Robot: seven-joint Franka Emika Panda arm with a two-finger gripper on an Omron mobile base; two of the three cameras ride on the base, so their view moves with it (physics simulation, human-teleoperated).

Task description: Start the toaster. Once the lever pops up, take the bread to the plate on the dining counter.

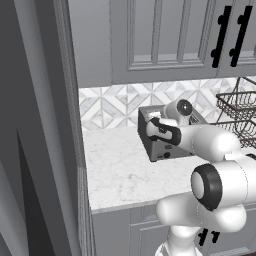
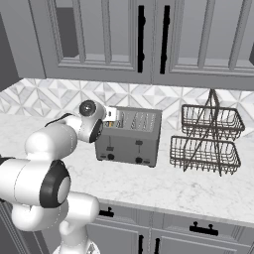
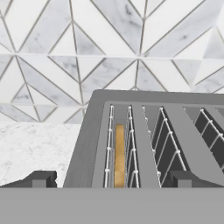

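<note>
A: While the gripper (image 3: 109, 178) is hanging over the near end of the toaster (image 2: 130, 136), its jaws are standing as wide as they go and gripping nothing, one tip showing at each side of the hand view.

B: And the bread (image 3: 119, 154)?

A: It is sitting low in a slot directly ahead of the gripper and below it, edge-on, its long axis running away from the hand along the slot toward the tiled wall.

B: So the coming move is turning on the lever?

A: I am judging so. It is lying on the front face, lower than the hand and off to its side; from the right base view I am seeing small dark controls there, too small to tell tab from knob.

B: Anything hidden?

A: The arm is covering much of the toaster in the left base view, on the marble bench (image 1: 120, 170).
</note>
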